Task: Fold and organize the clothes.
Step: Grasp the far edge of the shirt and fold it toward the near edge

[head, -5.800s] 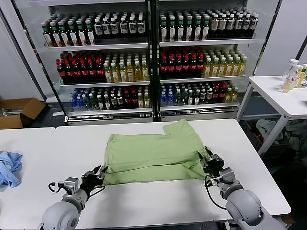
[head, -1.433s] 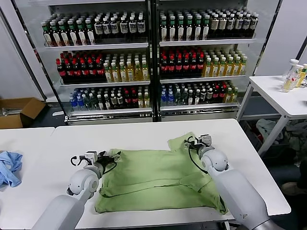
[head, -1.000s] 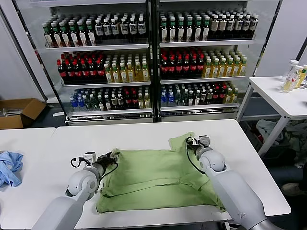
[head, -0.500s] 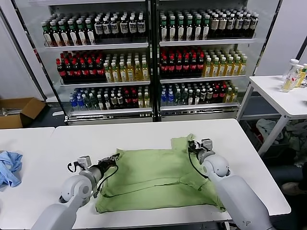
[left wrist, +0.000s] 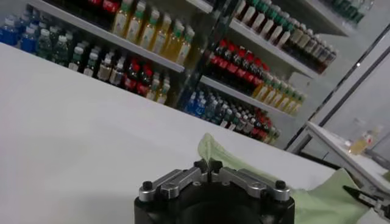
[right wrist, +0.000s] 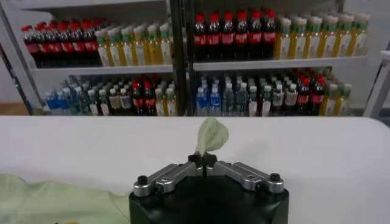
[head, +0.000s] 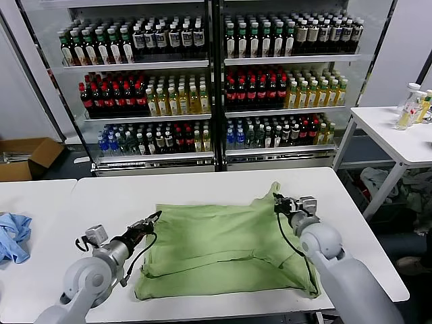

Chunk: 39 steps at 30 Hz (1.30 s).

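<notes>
Compared with half a second ago, the pale green T-shirt (head: 226, 251) is stretched wider across the white table (head: 202, 189), because both claws have moved outward, away from each other. The shirt's far edge, slack a moment ago, now runs nearly straight between them. The shirt lies at the table's centre, its near hem close to the 6 o'clock edge, a fold line crossing its lower half.

The left claw (head: 156, 215) sits at about 9 o'clock of the shirt, its fingers pressed together on the far left corner of the fabric; the left wrist view shows the cloth pinched between the closed tips (left wrist: 208, 165). The right claw (head: 277, 198) sits at about 2 o'clock of the shirt, clamped on the far right corner, which rises in a small peak above it; the right wrist view shows the green tip (right wrist: 210, 136) standing up from the closed fingers.

At 12 o'clock, behind the table, glass-fronted shelves (head: 209, 64) hold rows of bottles. A second white table (head: 398, 131) with a few bottles stands at 2 o'clock. A blue cloth (head: 12, 236) lies at 9 o'clock, and a cardboard box (head: 27, 156) sits on the floor at 10 o'clock.
</notes>
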### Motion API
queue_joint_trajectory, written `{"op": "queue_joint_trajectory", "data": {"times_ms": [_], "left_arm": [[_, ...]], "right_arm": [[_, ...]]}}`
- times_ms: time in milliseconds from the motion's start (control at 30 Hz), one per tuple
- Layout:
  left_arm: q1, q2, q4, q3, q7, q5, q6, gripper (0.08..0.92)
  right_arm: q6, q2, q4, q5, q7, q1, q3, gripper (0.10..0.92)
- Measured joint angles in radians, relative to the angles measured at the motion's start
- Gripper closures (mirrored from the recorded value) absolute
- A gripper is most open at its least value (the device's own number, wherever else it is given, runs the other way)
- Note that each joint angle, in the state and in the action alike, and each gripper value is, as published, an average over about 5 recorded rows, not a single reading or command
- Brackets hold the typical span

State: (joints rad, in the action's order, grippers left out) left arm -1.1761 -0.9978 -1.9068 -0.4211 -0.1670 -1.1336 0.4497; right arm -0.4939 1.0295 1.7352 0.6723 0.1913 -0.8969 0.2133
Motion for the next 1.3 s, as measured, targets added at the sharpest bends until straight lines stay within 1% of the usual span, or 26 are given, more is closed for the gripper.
{"op": "queue_joint_trajectory", "data": {"times_ms": [267,533,733,933,1033,1300], "left_arm": [[-0.095,0.012,-0.098,-0.069,-0.012,-0.045,0.014,0.913],[-0.202,0.02,-0.174,-0.102,-0.025,-0.035,0.045,0.913],[-0.269,0.027,-0.208,-0.117,-0.038,-0.006,0.079,0.916],[-0.307,0.025,-0.22,-0.117,-0.043,0.037,0.099,0.916],[-0.314,0.018,-0.219,-0.11,-0.041,0.077,0.104,0.884],[-0.351,-0.012,-0.24,-0.084,-0.055,0.234,0.081,0.662]], "right_arm": [[-0.007,-0.039,0.186,0.007,0.017,-0.176,0.1,0.919],[-0.018,-0.041,0.332,-0.008,0.031,-0.37,0.199,0.919],[-0.024,-0.028,0.413,-0.027,0.036,-0.503,0.256,0.919],[-0.034,-0.009,0.443,-0.056,0.041,-0.577,0.271,0.919],[-0.037,0.003,0.448,-0.076,0.043,-0.593,0.268,0.886],[-0.023,0.017,0.476,-0.126,0.039,-0.63,0.266,0.663]]}}
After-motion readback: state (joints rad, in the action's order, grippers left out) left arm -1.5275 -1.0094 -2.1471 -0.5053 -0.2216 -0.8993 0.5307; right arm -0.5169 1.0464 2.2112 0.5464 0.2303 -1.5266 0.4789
